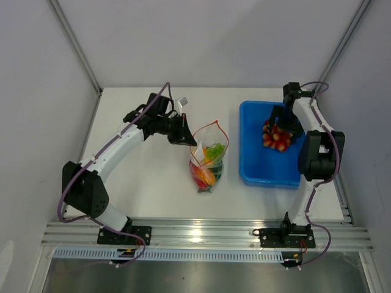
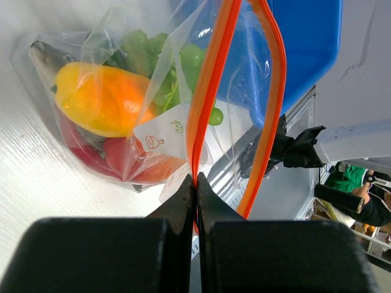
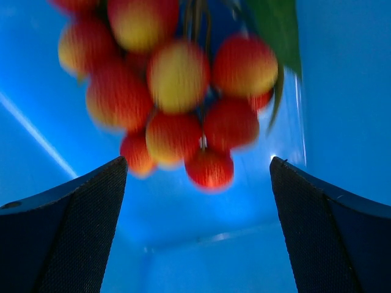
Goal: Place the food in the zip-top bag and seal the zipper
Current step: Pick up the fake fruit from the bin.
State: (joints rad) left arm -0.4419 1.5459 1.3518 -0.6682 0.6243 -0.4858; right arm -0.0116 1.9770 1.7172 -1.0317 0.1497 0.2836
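Left gripper (image 2: pixel 196 182) is pinching the zipper (image 2: pixel 211 79) at one end, jaws fully closed on the strip, holding the bag (image 2: pixel 153 131) mouth up and open. Mango (image 2: pixel 101 97) and grapes (image 2: pixel 177 58) are lying inside, the bag resting on the table (image 1: pixel 146 183) beside the tub (image 1: pixel 269 180). Right gripper (image 3: pixel 197 162) is hanging wide open over the tomatoes (image 3: pixel 177 73) in the tub, gripping nothing. Risk: the mouth is gaping only narrowly, so the bunch may later catch its rim and drag the strip from the pinch.
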